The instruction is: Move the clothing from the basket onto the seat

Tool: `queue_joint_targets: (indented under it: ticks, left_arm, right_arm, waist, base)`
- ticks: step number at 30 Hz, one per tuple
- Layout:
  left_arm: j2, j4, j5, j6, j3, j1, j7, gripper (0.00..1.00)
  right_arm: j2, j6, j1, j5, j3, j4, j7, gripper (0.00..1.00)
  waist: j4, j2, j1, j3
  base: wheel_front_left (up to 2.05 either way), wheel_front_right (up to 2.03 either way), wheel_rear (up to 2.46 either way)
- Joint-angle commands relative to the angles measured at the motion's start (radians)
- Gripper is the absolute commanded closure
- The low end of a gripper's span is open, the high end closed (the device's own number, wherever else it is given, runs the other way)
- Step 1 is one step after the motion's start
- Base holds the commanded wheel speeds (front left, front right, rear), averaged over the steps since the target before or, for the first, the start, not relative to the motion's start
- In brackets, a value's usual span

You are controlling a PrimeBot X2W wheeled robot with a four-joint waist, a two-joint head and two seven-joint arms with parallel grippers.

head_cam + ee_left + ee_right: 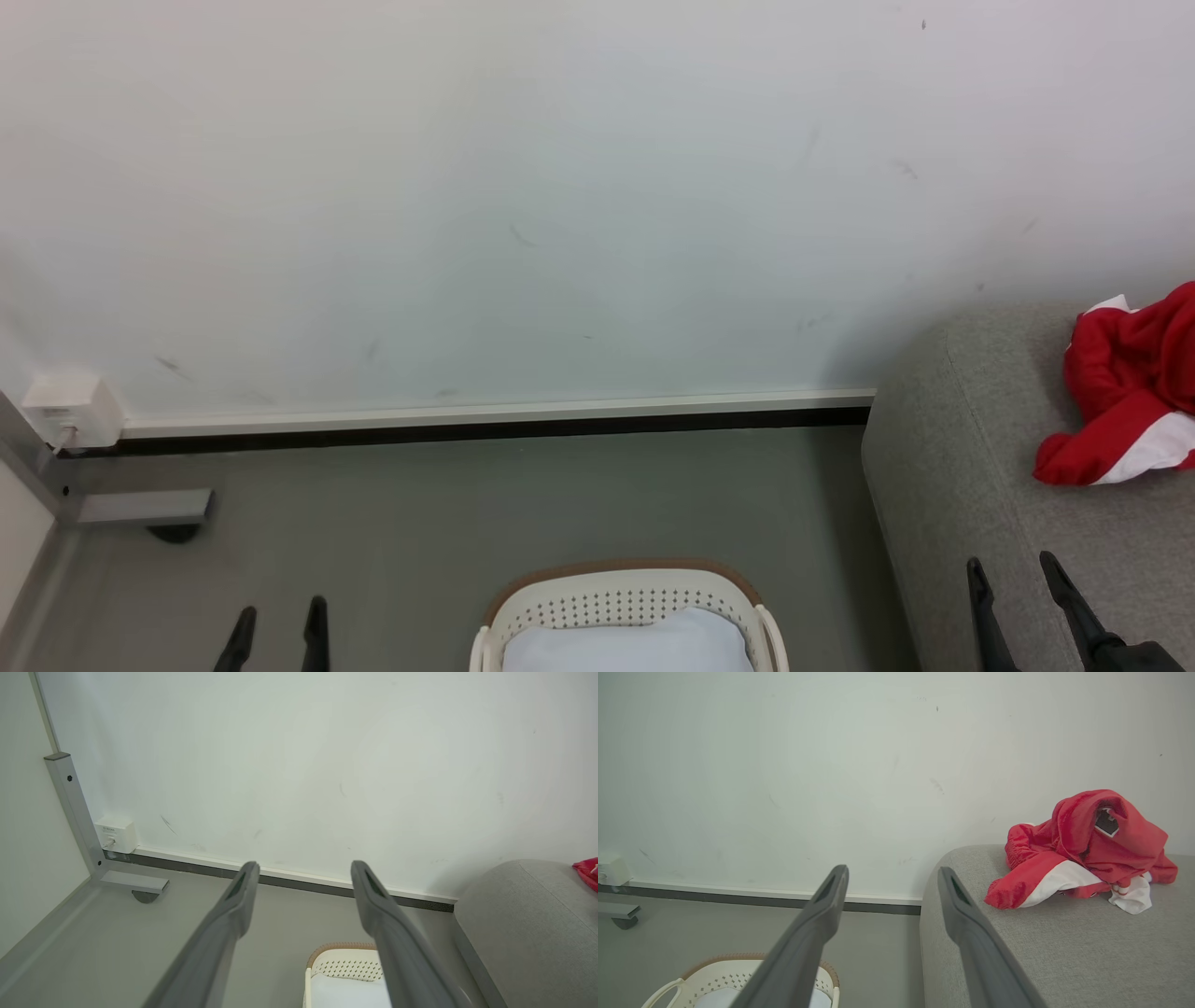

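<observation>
Clothing (pixel 1125 849) lies heaped on the grey seat (pixel 1064 961), with the basket (pixel 621 590) on the floor (pixel 467 504) beside it. My left gripper (pixel 304 868) and right gripper (pixel 893 873) hang spread apart, holding nothing.

Soft red clothing (pixel 1083 858) on matt woven seat (pixel 1064 952); perforated smooth plastic basket (pixel 625 597).

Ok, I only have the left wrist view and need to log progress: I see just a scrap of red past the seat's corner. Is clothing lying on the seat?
Observer: Yes, the clothing lies bunched on the seat, red with white panels.
Operator: Does an emblem show?
Observer: A small black-and-white emblem shows near the pile's top.
Operator: And the right gripper?
Observer: The right gripper is open and empty, short of the clothing.
</observation>
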Motion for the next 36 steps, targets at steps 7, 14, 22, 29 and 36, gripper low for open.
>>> queue_joint_targets:
  ticks: [7, 14, 22, 29, 36]
  left_arm:
    - [-0.027, 0.015, 0.064, -0.036, 0.042, -0.021, 0.0, 0.0]
    - [-0.045, 0.027, 0.092, -0.059, 0.063, -0.027, 0.0, 0.0]
    - [-0.053, 0.031, 0.108, -0.071, 0.073, -0.032, 0.0, 0.0]
    - [-0.059, 0.037, 0.112, -0.077, 0.078, -0.031, 0.0, 0.0]
    - [-0.065, 0.043, 0.112, -0.079, 0.081, -0.031, 0.0, 0.0]
  right_arm:
    - [-0.003, -0.003, 0.0, 0.003, 0.002, -0.006, 0.0, 0.0]
    - [-0.003, -0.003, -0.005, 0.001, -0.002, -0.006, 0.0, 0.0]
    - [-0.002, -0.003, -0.007, 0.006, 0.003, -0.004, 0.0, 0.0]
    - [-0.002, -0.003, -0.004, 0.004, 0.001, -0.002, 0.0, 0.0]
    - [-0.002, -0.003, -0.004, 0.006, 0.0, -0.001, 0.0, 0.0]
  waist:
    - [-0.003, 0.0, 0.0001, 0.002]
    - [-0.001, 0.0, 0.0001, 0.001]
    - [-0.01, 0.0, 0.0001, 0.001]
    - [-0.017, 0.0, 0.0001, 0.0]
    - [-0.019, 0.0, 0.0001, -0.002]
  base:
    - [0.0, 0.0, 0.0]
    - [0.0, 0.0, 0.0]
    - [0.0, 0.0, 0.0]
    - [0.0, 0.0, 0.0]
    - [0.0, 0.0, 0.0]
